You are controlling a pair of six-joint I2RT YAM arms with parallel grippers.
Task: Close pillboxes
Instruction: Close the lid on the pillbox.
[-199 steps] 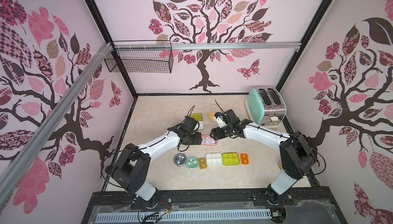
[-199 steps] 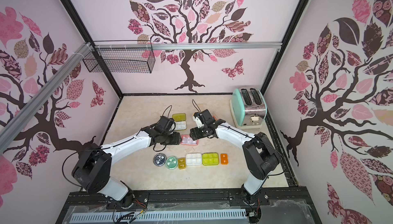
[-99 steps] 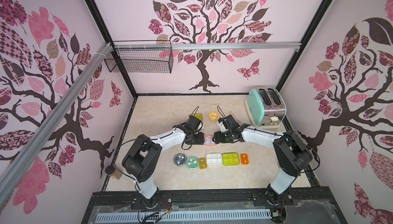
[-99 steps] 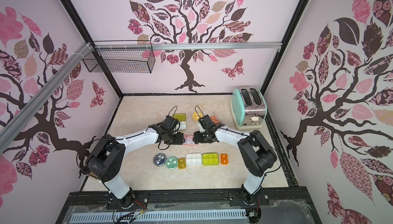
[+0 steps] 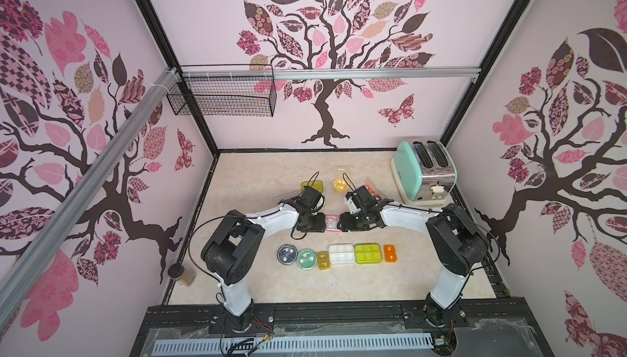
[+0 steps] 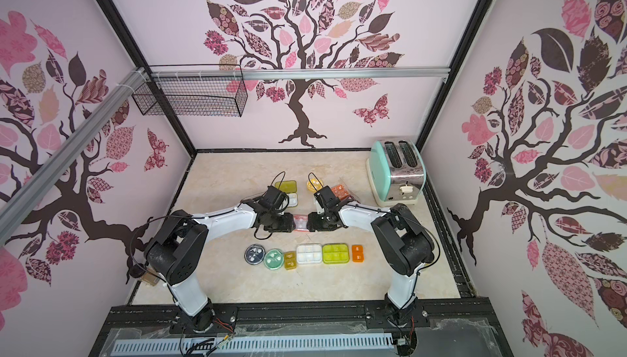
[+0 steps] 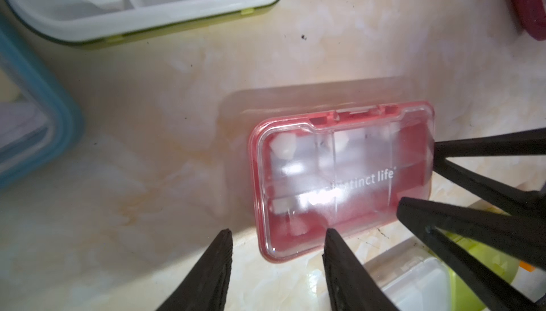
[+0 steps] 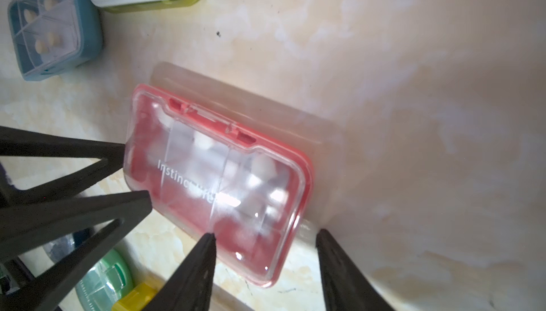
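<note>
A pink pillbox (image 5: 331, 220) (image 6: 300, 221) lies flat mid-table, its clear lid down over white pills (image 7: 339, 176) (image 8: 218, 182). My left gripper (image 5: 321, 223) (image 7: 277, 232) is open at its left end; one fingertip (image 7: 329, 232) rests at the box's long edge and only a corner lies between the jaws. At the opposite end my right gripper (image 5: 342, 224) (image 8: 266, 234) is open in the same way, one fingertip (image 8: 209, 237) on the lid edge. A row of pillboxes with lids down stands in front: navy (image 5: 287, 254), green (image 5: 307, 258), amber (image 5: 322, 259), white (image 5: 341, 253), lime (image 5: 368, 253), orange (image 5: 390, 253).
Behind the arms lie a yellow-green pillbox (image 5: 312, 186), a round amber one (image 5: 340, 184), an orange one (image 5: 371, 189) and a blue one (image 8: 53, 29). A mint toaster (image 5: 422, 175) stands back right, a small jar (image 5: 181, 272) at the left edge, a wire basket (image 5: 222, 96) on the wall.
Both grippers have come down to the two ends of the pink pillbox, and their jaws have narrowed. The pillbox lies in about the same spot.
</note>
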